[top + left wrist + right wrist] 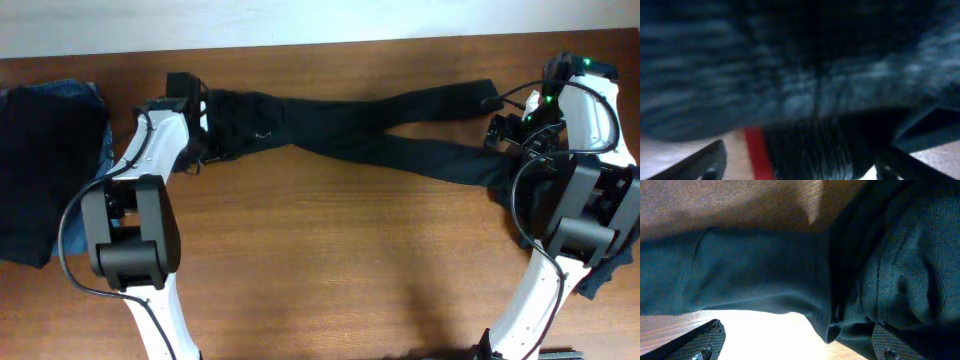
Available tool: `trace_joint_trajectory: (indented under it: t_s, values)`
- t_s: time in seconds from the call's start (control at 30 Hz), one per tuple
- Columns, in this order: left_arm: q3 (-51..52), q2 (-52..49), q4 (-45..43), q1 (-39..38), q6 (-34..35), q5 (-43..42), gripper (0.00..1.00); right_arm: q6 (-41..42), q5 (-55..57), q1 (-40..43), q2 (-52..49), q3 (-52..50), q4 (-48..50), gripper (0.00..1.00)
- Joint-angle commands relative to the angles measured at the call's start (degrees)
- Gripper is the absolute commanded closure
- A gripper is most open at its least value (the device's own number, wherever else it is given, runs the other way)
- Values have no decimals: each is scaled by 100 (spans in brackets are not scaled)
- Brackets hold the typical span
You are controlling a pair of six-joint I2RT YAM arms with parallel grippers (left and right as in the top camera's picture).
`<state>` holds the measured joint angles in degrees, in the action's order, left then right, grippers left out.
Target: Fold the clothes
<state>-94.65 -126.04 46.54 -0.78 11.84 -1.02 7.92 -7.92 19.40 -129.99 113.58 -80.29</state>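
Note:
Long black trousers (380,135) lie stretched across the table, waist at the left and the two legs crossed, their ends at the right. My left gripper (200,115) is at the waist. In the left wrist view its fingers (802,162) stand wide apart, with the heathered grey waistband (840,155) and its red edge (757,150) between them. My right gripper (505,132) is over the leg ends. In the right wrist view it is open (795,340), and black cloth (765,280) lies ahead of it and against its right finger.
A stack of dark folded garments (45,170), with blue denim at its far side, sits at the table's left edge. Another dark garment (600,275) lies under the right arm at the right edge. The brown wooden table (350,260) shows in front.

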Motion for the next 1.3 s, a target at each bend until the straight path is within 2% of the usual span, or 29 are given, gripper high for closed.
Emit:
trace_joint_trajectory:
  t_s: [0.0,0.07,0.13,0.17,0.2,0.33,0.63,0.77,0.87,0.97,1.0,1.1,1.13,1.27]
  values:
    - [195,26,-319,-17,57,-310,21,-13,90,-33,190,96,13,1]
    - [195,26,-415,-17,57,-310,46,-13,87,-33,190,96,17,1]
    - [192,26,-455,-17,55,-374,82,-13,87,-33,190,96,20,1]
    - [186,35,-409,-17,57,-376,95,-13,90,-33,190,96,24,1]
    - [155,57,-334,-17,57,-376,99,-13,90,-33,190,96,24,1]
    - [-337,339,542,-17,50,-374,99,-13,90,-33,190,96,39,1]
    - [-2682,811,3272,-31,-304,-348,99,-46,92,-203,190,96,42,1]
    - [-2734,780,3480,-28,-422,70,98,-168,114,-334,190,96,44,1]
    - [-2726,629,3292,-28,-420,553,98,-168,114,-402,190,96,50,2]
    - [-2726,378,3082,-28,-420,686,96,-168,114,-407,190,96,50,1]
    - [-2726,210,3104,-28,-420,680,89,-170,114,-407,190,96,52,1]
    - [-2726,-101,3403,-35,-420,619,57,-197,107,-400,190,96,144,1]
    - [-2726,-155,3477,-35,-420,608,55,-236,101,-400,190,96,208,1]
    - [-2726,-315,3834,-35,-424,341,35,-807,-404,-413,190,96,533,1]
